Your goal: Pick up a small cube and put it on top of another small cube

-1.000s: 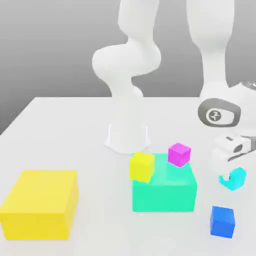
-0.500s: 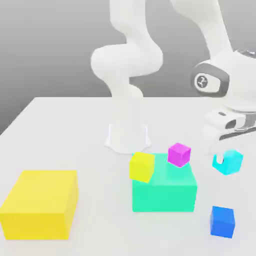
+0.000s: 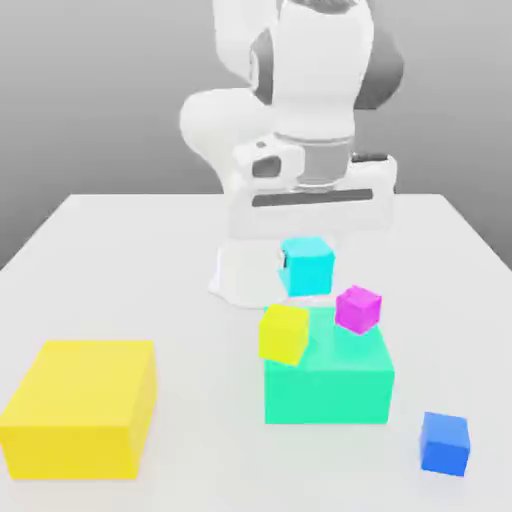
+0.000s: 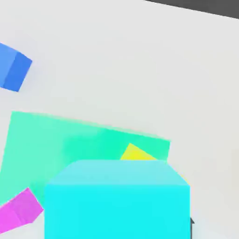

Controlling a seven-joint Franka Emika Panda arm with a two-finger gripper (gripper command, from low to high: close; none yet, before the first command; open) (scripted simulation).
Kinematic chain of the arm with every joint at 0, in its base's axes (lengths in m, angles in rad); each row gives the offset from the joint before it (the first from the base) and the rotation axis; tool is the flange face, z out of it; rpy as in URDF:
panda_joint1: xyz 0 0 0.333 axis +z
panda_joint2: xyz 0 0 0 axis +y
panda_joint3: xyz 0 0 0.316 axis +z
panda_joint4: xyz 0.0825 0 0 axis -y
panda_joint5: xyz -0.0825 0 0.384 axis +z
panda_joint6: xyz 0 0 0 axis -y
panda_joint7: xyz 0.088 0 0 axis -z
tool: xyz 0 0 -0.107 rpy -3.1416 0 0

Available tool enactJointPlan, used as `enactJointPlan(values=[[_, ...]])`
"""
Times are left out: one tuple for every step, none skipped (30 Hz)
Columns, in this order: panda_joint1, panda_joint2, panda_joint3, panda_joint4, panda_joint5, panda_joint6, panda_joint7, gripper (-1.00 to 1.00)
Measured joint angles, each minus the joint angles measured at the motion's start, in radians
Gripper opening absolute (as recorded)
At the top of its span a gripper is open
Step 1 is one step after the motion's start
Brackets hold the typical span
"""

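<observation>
My tool (image 3: 305, 262) is clamped on the small cube (image 3: 307, 266), carrying it in the air just above the teal block (image 3: 328, 380). Next I must centre it over the yellow cube (image 3: 284, 333) or the magenta cube (image 3: 358, 308), then lower.

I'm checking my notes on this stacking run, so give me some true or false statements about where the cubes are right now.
1. The tool holds the light-cyan cube above the table. True.
2. The magenta cube lies on the bare table. False: it rests on the teal-green block.
3. The blue cube sits alone on the table. True.
4. The small yellow cube tops the big yellow block. False: it sits on the teal-green block's corner.
</observation>
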Motion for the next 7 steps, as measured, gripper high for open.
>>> enactJointPlan(values=[[-0.003, 0.023, -0.002, -0.012, 0.0, 0.036, -0.003, -1.0], [-0.003, 0.05, -0.005, -0.025, -0.002, 0.075, -0.003, -1.0], [-0.005, 0.079, -0.005, -0.037, -0.002, 0.116, -0.004, -1.0], [-0.006, 0.109, -0.005, -0.05, -0.002, 0.159, -0.004, 1.0], [-0.006, 0.109, -0.005, -0.05, -0.002, 0.159, -0.004, 1.0], [-0.006, 0.109, -0.005, -0.05, -0.002, 0.159, -0.004, 1.0], [-0.006, 0.109, -0.005, -0.05, -0.002, 0.159, -0.004, 1.0]])
